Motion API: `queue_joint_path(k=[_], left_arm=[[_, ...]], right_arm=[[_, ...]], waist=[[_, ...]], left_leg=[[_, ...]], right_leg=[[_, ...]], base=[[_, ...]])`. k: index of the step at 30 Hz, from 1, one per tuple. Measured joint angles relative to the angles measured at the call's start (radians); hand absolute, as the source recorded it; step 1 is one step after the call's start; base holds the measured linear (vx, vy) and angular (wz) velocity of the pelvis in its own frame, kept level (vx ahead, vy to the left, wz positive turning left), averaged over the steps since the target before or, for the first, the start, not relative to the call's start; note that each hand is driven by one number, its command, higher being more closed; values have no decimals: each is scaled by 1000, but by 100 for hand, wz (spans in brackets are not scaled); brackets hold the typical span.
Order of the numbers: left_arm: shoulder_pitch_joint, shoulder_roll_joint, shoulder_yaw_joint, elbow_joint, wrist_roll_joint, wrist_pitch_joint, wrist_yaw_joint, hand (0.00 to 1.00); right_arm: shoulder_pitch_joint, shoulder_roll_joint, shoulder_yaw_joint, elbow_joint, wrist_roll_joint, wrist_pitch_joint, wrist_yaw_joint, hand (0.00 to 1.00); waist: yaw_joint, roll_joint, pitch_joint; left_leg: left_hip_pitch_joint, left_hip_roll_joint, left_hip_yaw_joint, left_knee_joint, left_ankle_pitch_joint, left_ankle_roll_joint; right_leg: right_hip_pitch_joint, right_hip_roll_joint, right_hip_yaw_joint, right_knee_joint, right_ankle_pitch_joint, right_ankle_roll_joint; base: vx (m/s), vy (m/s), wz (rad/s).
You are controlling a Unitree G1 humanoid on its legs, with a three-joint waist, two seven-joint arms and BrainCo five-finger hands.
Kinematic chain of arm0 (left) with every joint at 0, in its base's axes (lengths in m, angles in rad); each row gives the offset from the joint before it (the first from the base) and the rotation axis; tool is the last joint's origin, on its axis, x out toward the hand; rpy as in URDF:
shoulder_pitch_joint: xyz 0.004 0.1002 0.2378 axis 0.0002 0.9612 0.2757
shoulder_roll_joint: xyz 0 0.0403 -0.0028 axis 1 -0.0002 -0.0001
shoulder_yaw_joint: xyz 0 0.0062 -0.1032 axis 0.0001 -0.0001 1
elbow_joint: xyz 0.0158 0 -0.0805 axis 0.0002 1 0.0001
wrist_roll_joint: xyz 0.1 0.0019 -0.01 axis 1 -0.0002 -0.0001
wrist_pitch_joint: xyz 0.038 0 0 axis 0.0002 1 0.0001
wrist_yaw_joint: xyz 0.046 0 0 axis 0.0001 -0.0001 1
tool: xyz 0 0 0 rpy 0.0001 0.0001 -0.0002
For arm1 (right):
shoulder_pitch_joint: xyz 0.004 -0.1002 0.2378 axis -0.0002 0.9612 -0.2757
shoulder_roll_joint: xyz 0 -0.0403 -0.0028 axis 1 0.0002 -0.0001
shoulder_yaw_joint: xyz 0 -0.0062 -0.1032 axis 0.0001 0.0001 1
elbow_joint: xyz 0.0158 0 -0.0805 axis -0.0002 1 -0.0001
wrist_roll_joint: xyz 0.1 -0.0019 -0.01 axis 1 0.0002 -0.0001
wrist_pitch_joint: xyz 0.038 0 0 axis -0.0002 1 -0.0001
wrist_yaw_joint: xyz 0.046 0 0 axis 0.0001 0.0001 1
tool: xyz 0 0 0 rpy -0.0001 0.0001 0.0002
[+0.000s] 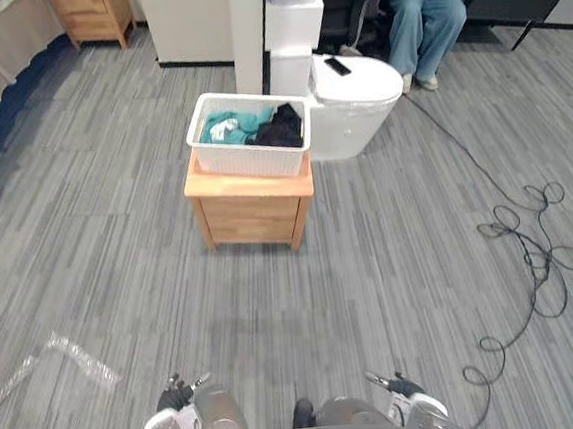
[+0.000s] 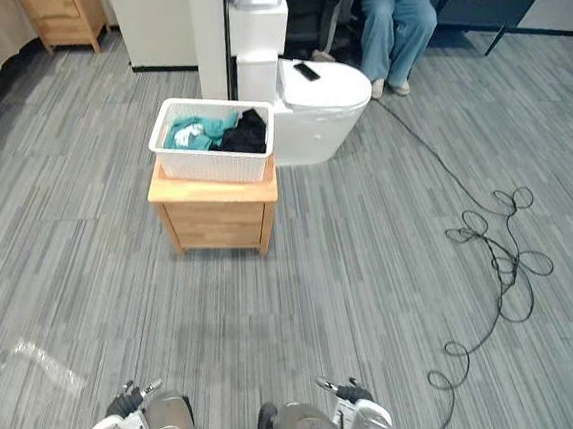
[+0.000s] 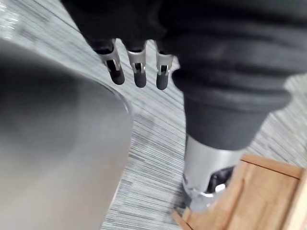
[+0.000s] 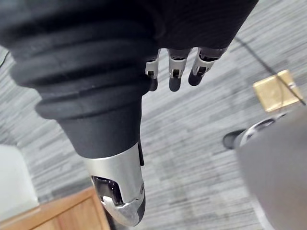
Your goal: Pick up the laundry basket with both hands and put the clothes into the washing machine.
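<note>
A white laundry basket (image 1: 251, 149) stands on a small wooden nightstand (image 1: 251, 210) in the middle of the room, some way ahead of me. Teal clothes (image 1: 234, 126) and a black garment (image 1: 281, 127) lie inside it. Just behind and to its right sits a low white toilet (image 1: 357, 103) with a dark flat device on its lid. My left hand (image 1: 177, 396) and right hand (image 1: 400, 382) hang low at my sides, far from the basket. In the wrist views the left hand's fingers (image 3: 138, 71) and the right hand's fingers (image 4: 174, 73) are relaxed and hold nothing.
A person in blue jeans (image 1: 425, 22) sits at the back right behind the toilet. A white pillar (image 1: 249, 32) rises behind the basket, and a wooden cabinet (image 1: 94, 14) stands at the back left. Clear tape (image 1: 73, 359) marks the grey floor at lower left.
</note>
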Motion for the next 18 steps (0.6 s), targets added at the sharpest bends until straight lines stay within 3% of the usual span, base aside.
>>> queue_joint_path(k=[2, 4, 5, 6, 7, 8, 9, 10, 11, 12, 13, 15, 18], left_arm=[[-8, 4, -2, 1, -22, -5, 5, 0], [-7, 12, -1, 5, -34, -5, 23, 0], [0, 12, -3, 20, -35, -4, 34, 0], [6, 12, -6, 25, -36, -3, 37, 0], [15, 18, -6, 25, -35, -2, 43, 0], [46, 33, 0, 38, -34, -2, 45, 0], [53, 32, 0, 52, -35, -1, 46, 0], [52, 53, -1, 80, -32, 1, 45, 0], [45, 74, -9, 94, -24, 3, 45, 0], [41, 89, -26, 100, -24, 7, 43, 0], [43, 97, -47, 101, -24, 14, 42, 0], [45, 102, -67, 100, -20, 20, 41, 0], [35, 110, -85, 102, 10, 20, 43, 0]], right_arm=[[-33, -4, 34, -2, 6, -1, -6, 0], [-43, -2, 68, -16, 6, -7, -7, 0], [-25, -5, 68, -31, 7, -12, -8, 0], [-10, -10, 68, -32, 7, -15, -8, 0], [23, -16, 69, -32, 7, -19, -8, 0], [54, -17, 74, -24, 5, -18, -8, 0], [62, -21, 78, -11, 0, -18, -7, 0], [71, -15, 62, 21, -4, -16, -7, 0], [81, -1, 50, 39, -3, -17, -4, 0], [91, 16, 32, 52, 3, -9, -1, 0], [93, 21, 9, 53, 5, -7, 6, 0], [88, 27, 18, 47, -3, -8, 8, 0], [79, 36, 28, 38, -2, -22, 11, 0]], waist=[[14, 5, -2], [14, 4, -2], [12, 13, -8], [12, 19, -12], [17, 15, -23], [27, -9, -58], [25, -17, -72], [17, -53, -89], [6, -78, -94], [-5, -89, -88], [-13, -91, -81], [-7, -87, -73], [-7, -77, -69]], left_leg=[[-60, -12, 12, -208, -8, -5], [-67, -29, 12, -559, 41, -15], [-30, -44, 1, -813, 102, -34], [-22, -46, -4, -881, 121, -34], [-23, -60, -6, -868, 125, -22], [-43, -102, -12, -785, 186, 4], [-55, -123, -22, -756, 212, 24], [-50, -154, -14, -728, 203, 42], [-33, -186, -10, -729, 178, 63], [7, -214, -8, -739, 156, 77], [76, -232, -15, -763, 134, 92], [234, -244, -8, -870, 128, 94], [404, -244, 8, -1002, 127, 93]], right_leg=[[42, -12, 32, -49, -13, 20], [101, -37, 57, -86, -38, 58], [142, -50, 60, -93, -65, 103], [165, -56, 61, -93, -84, 131], [207, -84, 66, -78, -135, 164], [208, -129, 94, -24, -187, 184], [184, -149, 102, 37, -194, 189], [100, -200, 108, 232, -177, 192], [32, -236, 107, 387, -113, 184], [-43, -269, 113, 574, 11, 194], [-97, -285, 104, 710, 24, 210], [-135, -297, 45, 773, -23, 189], [-221, -274, -44, 657, -101, 177]], base=[[485, 34, -67], [508, 148, -51], [399, 151, -22], [542, 300, -23], [595, 384, -40], [716, 451, -41], [626, 408, -33], [504, 314, 10], [763, 444, 36], [751, 383, 48], [734, 356, 33], [501, 217, 1], [397, 115, -8]])
